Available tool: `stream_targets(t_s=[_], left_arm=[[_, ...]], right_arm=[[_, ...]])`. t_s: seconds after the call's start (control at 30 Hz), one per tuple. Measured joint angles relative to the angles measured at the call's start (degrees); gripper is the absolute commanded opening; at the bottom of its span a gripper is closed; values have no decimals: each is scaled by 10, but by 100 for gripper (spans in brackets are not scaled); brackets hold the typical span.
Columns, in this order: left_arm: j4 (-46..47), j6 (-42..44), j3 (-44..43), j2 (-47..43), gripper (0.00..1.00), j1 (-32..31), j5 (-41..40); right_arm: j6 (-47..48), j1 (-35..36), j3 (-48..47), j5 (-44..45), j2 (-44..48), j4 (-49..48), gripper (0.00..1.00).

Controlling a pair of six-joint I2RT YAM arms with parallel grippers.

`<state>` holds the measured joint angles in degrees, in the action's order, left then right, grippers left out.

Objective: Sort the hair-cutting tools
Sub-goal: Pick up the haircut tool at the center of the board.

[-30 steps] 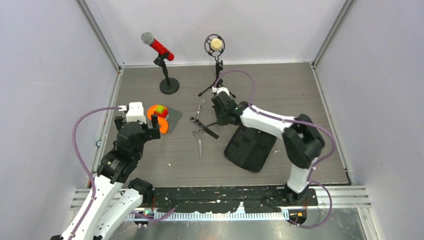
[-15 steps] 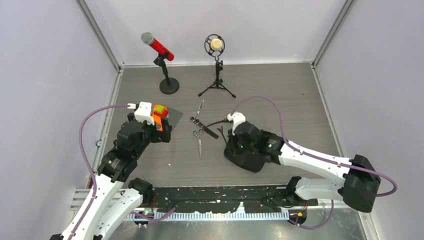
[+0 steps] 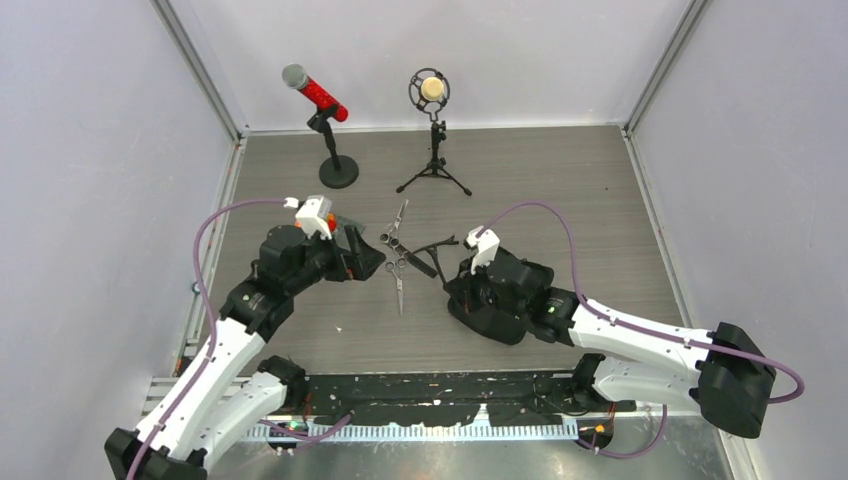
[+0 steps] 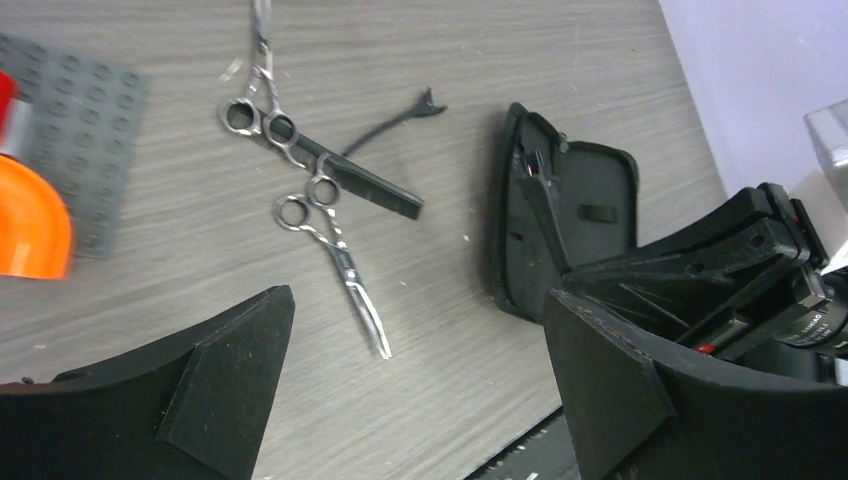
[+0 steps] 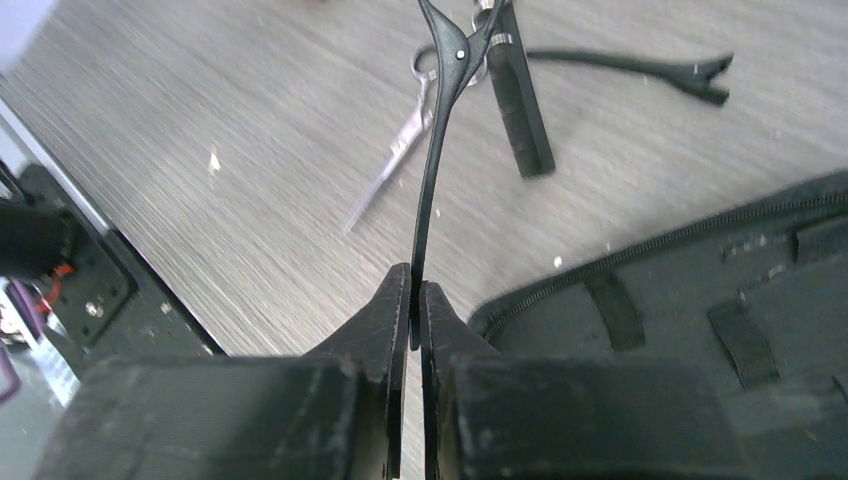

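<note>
Two silver scissors lie mid-table: one pair nearer, the other farther. A black comb lies between them. One black hair clip lies on the table. My right gripper is shut on a second thin black hair clip, held well above the table at the left edge of the open black case. My left gripper is open and empty, just left of the nearer scissors.
A grey studded plate with an orange piece lies left of the tools, partly under my left arm. A red microphone on a round base and a tripod microphone stand at the back.
My right arm has come back from the far tools to the case's left edge with a hair clip. My left arm has swung right, towards the scissors.
</note>
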<state>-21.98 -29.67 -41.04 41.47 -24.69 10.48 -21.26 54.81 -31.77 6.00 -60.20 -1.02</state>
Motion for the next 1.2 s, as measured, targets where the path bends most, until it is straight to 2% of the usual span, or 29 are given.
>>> stream_targets(t_s=[0.13, 0.23, 0.4, 0.53, 0.83, 0.97, 1.07, 1.13, 1.2], left_arm=[[37, -43, 4, 40, 99, -29, 14], [78, -75, 5, 69, 94, -60, 15], [167, -130, 16, 117, 92, -99, 0], [202, -152, 15, 161, 82, -127, -30], [241, -179, 15, 216, 46, -191, -109], [259, -183, 15, 238, 18, -212, -121], [269, -187, 15, 251, 0, -218, -120], [276, -184, 15, 253, 0, -221, -120], [280, -181, 15, 253, 0, -222, -119]], right_arm=[[-12, 0, 5, 8, 0, -65, 5], [-19, 2, 9, 10, -3, -105, 5], [-27, 9, 9, 14, -21, -147, 5], [-31, 15, 13, 16, -28, -162, 5], [-33, 24, 22, 30, -28, -175, 5], [-34, 24, 25, 31, -28, -181, 5], [-34, 24, 29, 33, -28, -182, 5], [-36, 24, 34, 34, -26, -183, 5], [-38, 24, 35, 38, -22, -183, 10]])
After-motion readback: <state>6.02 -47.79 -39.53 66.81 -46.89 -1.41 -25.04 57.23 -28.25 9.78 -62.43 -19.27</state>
